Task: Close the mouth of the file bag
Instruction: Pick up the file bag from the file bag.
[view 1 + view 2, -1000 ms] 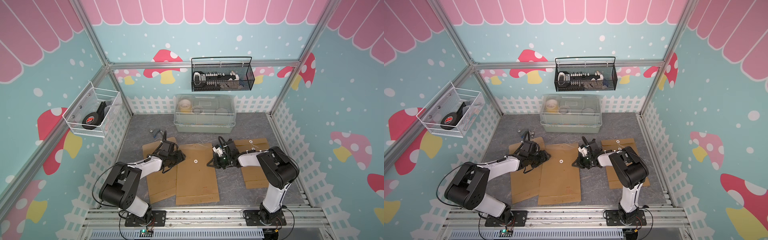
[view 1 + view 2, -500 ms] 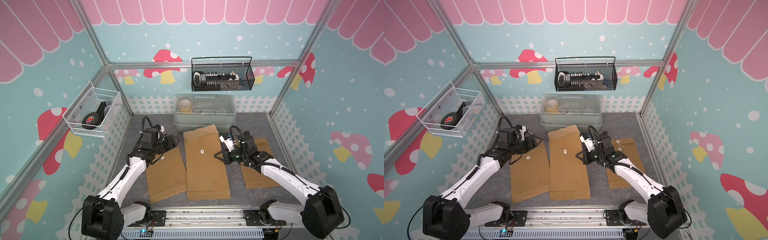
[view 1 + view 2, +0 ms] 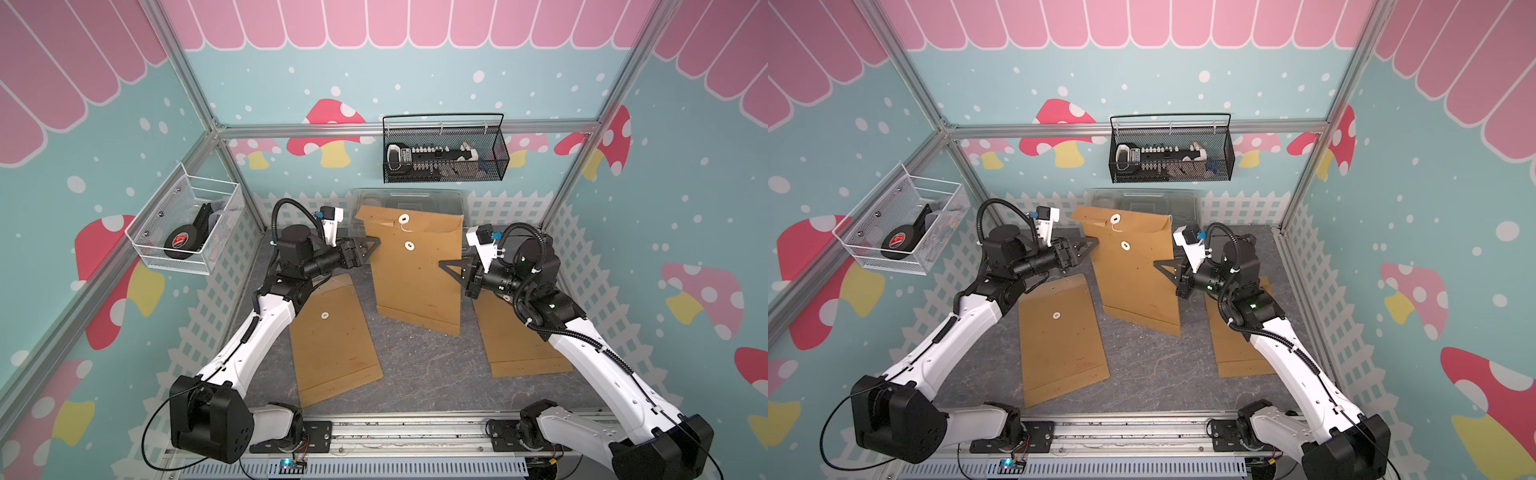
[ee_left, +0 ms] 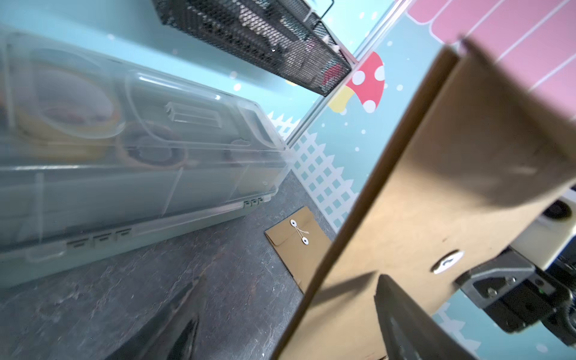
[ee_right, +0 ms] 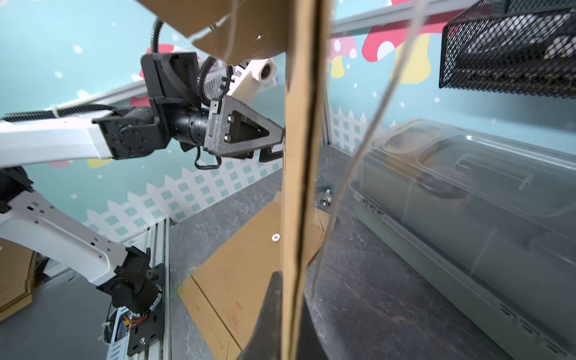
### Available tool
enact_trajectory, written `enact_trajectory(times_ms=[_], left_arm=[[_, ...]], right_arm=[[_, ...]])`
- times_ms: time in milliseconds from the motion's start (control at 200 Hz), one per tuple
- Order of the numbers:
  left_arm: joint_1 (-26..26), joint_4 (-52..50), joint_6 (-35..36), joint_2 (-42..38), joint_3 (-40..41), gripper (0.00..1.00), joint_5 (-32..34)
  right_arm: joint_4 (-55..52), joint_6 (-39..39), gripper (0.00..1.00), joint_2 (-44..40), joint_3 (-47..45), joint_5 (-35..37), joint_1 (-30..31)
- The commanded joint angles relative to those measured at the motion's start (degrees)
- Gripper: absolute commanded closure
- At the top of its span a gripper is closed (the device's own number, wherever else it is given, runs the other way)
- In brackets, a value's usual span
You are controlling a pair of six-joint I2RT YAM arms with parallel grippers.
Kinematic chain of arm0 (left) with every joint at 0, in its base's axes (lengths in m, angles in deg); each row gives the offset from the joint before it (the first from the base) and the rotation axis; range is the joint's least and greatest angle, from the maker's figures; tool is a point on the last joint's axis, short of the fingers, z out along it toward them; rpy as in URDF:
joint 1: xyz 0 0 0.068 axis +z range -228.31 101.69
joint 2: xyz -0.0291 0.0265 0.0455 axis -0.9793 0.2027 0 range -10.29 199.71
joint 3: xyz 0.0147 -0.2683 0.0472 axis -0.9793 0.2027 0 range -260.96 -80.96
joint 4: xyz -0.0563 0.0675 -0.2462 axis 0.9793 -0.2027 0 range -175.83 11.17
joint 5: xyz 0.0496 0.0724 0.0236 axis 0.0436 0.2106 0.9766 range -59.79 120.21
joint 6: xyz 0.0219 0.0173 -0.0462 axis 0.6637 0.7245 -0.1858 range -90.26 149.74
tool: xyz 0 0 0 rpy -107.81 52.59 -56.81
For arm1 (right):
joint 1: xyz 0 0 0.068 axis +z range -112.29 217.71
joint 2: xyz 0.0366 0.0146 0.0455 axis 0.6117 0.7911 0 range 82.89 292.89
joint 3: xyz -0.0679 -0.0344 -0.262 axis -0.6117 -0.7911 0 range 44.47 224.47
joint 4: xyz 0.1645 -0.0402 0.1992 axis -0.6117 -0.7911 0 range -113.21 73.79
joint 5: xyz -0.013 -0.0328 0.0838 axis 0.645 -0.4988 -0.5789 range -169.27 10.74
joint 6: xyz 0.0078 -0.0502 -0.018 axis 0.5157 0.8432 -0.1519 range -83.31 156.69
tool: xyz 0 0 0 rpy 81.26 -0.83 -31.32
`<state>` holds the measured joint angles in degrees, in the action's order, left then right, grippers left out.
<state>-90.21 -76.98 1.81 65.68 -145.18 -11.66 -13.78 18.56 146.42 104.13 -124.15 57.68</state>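
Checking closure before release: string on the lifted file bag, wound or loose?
Loose. The string hangs free beside the file bag in the right wrist view, not wound round its lower button.

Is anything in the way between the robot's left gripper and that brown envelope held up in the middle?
Nothing visible stands between them. The left gripper is right at the side edge of the raised file bag, its jaws apart on either side of the paper. The right gripper is shut on the opposite edge, holding the bag up.
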Motion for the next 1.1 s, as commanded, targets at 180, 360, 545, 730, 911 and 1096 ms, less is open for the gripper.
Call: enact_trajectory(times_ms=[180,360,545,730,911,1096], left_arm=[[-2.7,3.7,5.3,3.4,-6.8,0.19,-12.3],[-2.5,1.9,7.6,5.2,-10.7,0.28,-14.2],[-2.0,1.6,8.1,6.7,-14.4,0.46,-17.0],[1.2,-8.0,16.0,6.3,-18.3,0.46,-18.8],[1.4,-6.9,15.7,6.6,-18.8,0.34,-21.9],[-1.3,-7.1,16.7,8.5,-19.4,0.3,-23.7]], right_arm=[[14.3,-12.5,1.0,1.7,2.0,-12.4,-5.0],[17.9,-16.6,1.0,2.6,2.1,-15.6,-6.3],[18.1,-18.0,1.0,3.0,2.3,-16.4,-7.1],[18.9,-19.5,1.0,3.4,2.5,-17.2,-7.8],[20.9,-21.1,1.0,3.9,2.4,-18.3,-7.9],[28.5,-27.6,1.0,5.9,2.0,-20.0,-7.9]])
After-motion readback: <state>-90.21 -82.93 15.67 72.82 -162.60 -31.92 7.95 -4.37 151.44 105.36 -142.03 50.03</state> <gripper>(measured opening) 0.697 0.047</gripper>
